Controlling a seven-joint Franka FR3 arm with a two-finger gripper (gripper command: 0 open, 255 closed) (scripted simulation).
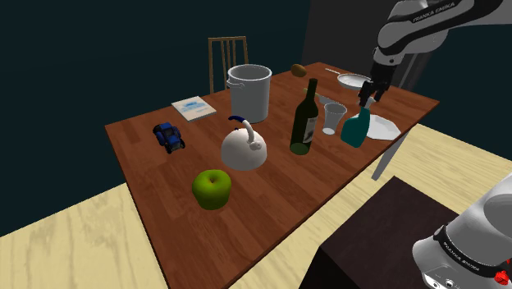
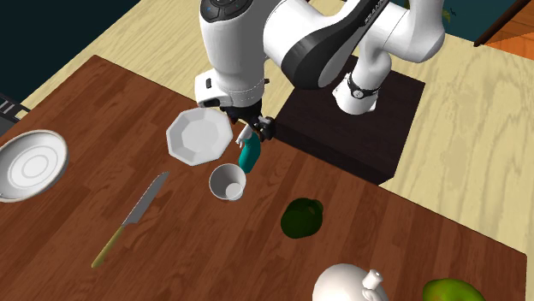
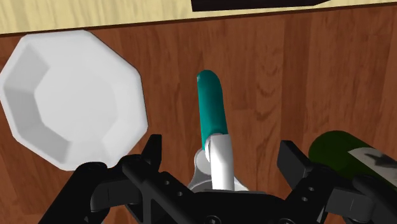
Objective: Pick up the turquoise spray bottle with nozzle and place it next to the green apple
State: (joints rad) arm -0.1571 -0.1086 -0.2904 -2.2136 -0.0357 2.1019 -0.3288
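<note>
The green apple (image 1: 212, 189) sits near the front of the counter (image 1: 279, 189). There is bare wood around it, so there is room to set something beside it. A little farther back stands a white kettle (image 1: 244, 148), then a dark wine bottle (image 1: 305, 119) and a small white cup (image 2: 227, 181). The cup looks empty. Right of the cup stands the turquoise spray bottle (image 1: 356, 129), just beside a white plate (image 3: 70, 102) with nothing on it. The gripper (image 3: 221, 147) hangs right above the bottle. Its fingers are spread wide, one on each side of the white nozzle (image 3: 219, 164), not touching it. It seems lined up this way so it can come down and pinch the bottle. Far back is a big grey pot (image 1: 249, 90); its bottom cannot be seen.
</note>
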